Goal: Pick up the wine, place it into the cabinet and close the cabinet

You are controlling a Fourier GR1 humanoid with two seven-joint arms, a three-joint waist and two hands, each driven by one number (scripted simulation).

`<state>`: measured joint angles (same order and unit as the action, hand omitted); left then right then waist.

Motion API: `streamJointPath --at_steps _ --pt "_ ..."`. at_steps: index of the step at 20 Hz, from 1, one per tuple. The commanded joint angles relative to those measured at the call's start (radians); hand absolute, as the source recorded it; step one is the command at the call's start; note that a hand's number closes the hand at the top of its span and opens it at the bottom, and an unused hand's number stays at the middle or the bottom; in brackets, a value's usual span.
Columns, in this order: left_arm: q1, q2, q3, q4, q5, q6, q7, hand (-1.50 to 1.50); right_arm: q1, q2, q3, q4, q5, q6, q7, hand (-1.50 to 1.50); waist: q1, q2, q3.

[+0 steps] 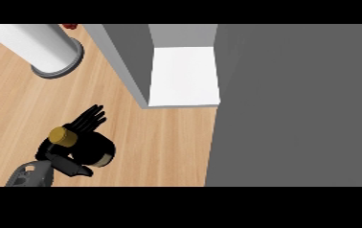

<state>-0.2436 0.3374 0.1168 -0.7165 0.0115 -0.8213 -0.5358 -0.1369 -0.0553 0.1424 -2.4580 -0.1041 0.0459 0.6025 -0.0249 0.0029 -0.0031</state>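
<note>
Wine: the wine bottle (90, 150) sits at the near left of the wooden counter (163, 141), seen from almost straight above, a dark body with a gold cap (62, 136) on top.
Left hand: the left hand (83, 122) is open at the bottle, its fingers showing on the far side of the body and the thumb on the near side; it is not yet grasping the wine.
Right hand: does not show anywhere in the head view.
Cabinet: the cabinet (184, 76) is open, to the far right of the bottle, its white shelf bare; its grey door (283, 107) fills the right of the view.
Handling: a glass bottle is likely stiff, heavy for its width, smooth and breakable, so it wants carrying upright.
Where to hold: the broad body below the neck looks the best place, which is where the fingers lie.
Risk: a top-heavy bottle may tip if it catches the cabinet's side wall on the way in.
Other: a white cylinder (44, 47) stands at the far left, well apart.
</note>
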Motion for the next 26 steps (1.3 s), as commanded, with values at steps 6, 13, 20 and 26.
streamJointPath --at_steps 6,13,20,26 --pt "-0.044 -0.037 -0.061 0.094 0.018 -0.147 -0.187 -1.50 0.013 0.001 -0.006 -0.015 -0.018 0.014 -0.024 -1.50 -0.005 0.005 -0.002" --pt "-0.018 -0.045 -0.124 0.065 0.016 -0.131 -0.248 -1.50 0.035 0.000 -0.012 -0.040 -0.015 0.013 -0.004 -1.50 0.007 -0.001 0.001" --pt "-0.044 -0.061 -0.127 0.114 0.064 -0.096 -0.241 1.50 0.038 -0.008 -0.036 -0.068 -0.059 0.027 0.009 -1.50 0.004 0.000 0.001" --pt "-0.064 -0.088 -0.159 0.124 0.104 -0.135 -0.186 1.50 0.016 0.000 -0.017 -0.029 -0.014 0.016 0.020 -1.50 0.009 0.000 0.001"
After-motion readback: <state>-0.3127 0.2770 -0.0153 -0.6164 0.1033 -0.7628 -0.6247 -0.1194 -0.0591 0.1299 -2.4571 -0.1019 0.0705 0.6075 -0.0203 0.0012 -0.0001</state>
